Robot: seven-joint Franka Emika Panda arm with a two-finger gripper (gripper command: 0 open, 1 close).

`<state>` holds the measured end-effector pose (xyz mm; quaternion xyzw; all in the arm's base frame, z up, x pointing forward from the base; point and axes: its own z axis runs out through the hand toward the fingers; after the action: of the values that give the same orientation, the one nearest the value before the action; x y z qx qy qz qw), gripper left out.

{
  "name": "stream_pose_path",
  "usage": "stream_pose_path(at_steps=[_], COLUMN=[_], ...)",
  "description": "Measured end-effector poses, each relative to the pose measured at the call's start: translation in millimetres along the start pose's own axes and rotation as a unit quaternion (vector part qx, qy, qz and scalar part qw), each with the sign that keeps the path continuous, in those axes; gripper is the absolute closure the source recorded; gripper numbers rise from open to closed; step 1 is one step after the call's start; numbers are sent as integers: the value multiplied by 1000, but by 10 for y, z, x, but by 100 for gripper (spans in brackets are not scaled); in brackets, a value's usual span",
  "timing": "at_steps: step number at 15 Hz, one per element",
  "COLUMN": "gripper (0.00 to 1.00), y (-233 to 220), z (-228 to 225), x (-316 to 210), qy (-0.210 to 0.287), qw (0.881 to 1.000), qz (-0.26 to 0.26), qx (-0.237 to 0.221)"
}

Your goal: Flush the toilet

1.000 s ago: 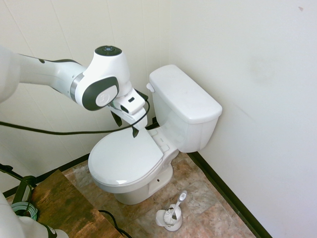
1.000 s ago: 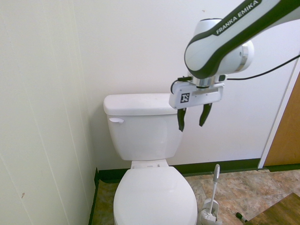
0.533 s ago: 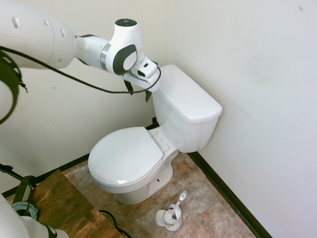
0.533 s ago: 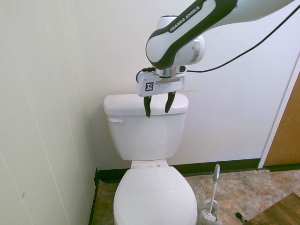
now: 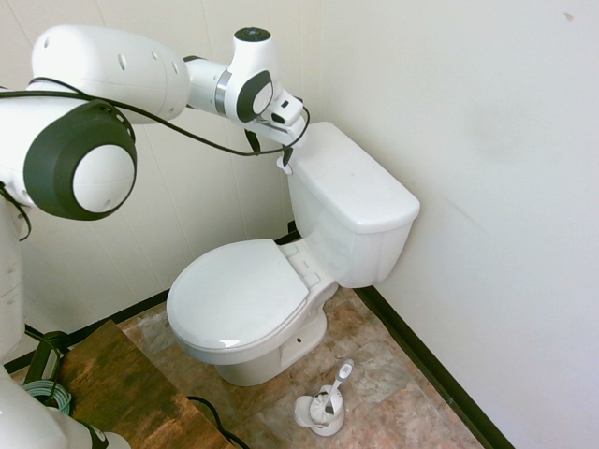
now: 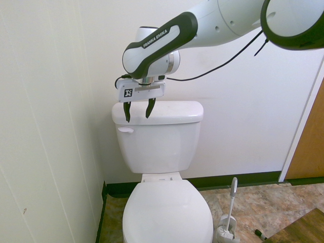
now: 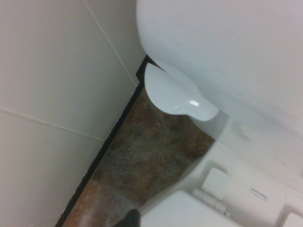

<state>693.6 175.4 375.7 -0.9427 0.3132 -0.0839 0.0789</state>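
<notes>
With the gripper (image 6: 136, 110) spread in front of the flush lever (image 6: 125, 130) at the tank's front corner of the toilet (image 6: 162, 152) (lid closed), move over the lever, lower straight, press one fingertip down firmly, avoid sliding off

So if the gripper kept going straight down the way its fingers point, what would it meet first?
Most likely the closed lid of the toilet: the open gripper hangs in front of the flush lever, and the wrist view shows the lever below. Depth is uncertain.
</notes>
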Motion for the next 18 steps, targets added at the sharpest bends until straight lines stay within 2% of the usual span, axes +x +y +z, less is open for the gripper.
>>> stream_pose_path(at_steps=[1, 8, 18], gripper=[100, 100, 100], y=[-31, -281, -526], z=[88, 387, 473], x=[5, 128, 266], qy=[1, 20, 22], qw=[1000, 1000, 1000], qz=[-1, -8, -7], qx=[0, 8, 8])
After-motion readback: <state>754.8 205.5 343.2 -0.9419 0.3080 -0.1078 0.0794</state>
